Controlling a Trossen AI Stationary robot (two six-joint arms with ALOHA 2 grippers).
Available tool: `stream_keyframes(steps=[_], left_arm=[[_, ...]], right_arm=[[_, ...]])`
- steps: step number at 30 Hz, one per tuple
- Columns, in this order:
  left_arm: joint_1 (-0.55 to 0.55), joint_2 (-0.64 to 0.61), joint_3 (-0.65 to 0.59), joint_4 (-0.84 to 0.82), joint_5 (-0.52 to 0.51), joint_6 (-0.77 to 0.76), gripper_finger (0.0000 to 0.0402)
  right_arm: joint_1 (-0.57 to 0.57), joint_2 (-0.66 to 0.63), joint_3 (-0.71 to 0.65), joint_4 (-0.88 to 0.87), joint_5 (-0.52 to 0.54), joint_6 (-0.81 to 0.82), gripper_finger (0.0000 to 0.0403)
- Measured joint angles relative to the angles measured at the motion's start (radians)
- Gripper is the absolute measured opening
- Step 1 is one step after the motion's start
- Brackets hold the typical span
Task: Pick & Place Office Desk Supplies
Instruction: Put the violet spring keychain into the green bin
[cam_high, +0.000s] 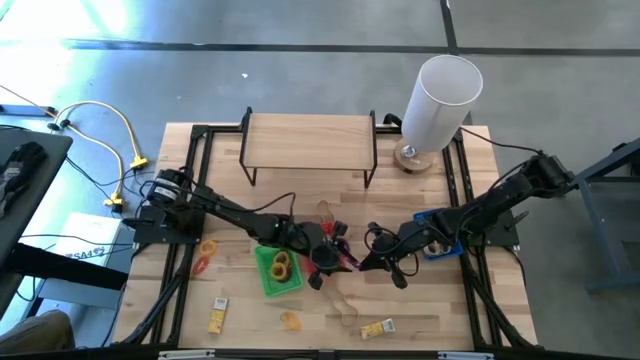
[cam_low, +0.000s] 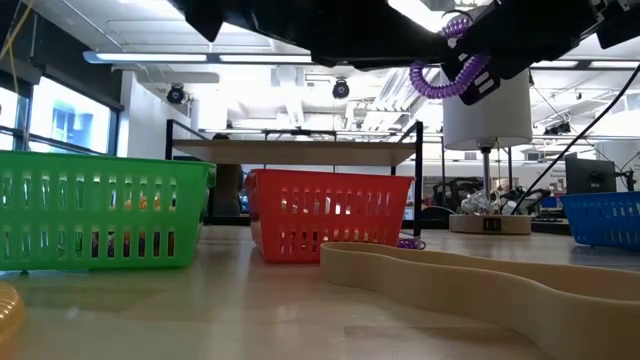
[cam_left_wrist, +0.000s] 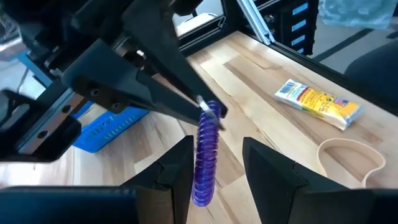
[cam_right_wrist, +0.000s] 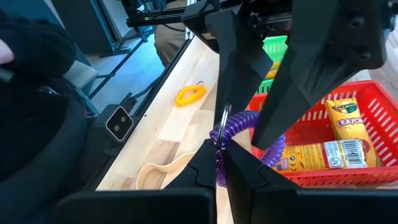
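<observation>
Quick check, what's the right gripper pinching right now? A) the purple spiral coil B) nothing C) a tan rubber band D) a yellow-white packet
A: the right gripper has its fingers shut on the purple spiral coil, which hangs in the air between the two arms; the left gripper straddles the same coil with its fingers apart.
</observation>
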Motion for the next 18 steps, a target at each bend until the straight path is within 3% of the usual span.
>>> stream_keyframes(steps=[5,15,18], left_arm=[[0.0,0.0,0.0,-0.003,0.0,-0.02,0.0116],[0.0,0.0,0.0,-0.006,0.0,-0.034,0.0017],[0.0,0.0,-0.001,-0.006,0.0,-0.043,0.0009]], right_arm=[[0.0,0.0,0.0,0.0,0.0,0.0,0.0004],[0.0,0.0,0.0,0.0,-0.008,0.0,0.0005],[0.0,0.0,0.0,0.0,-0.015,0.005,0.0011]])
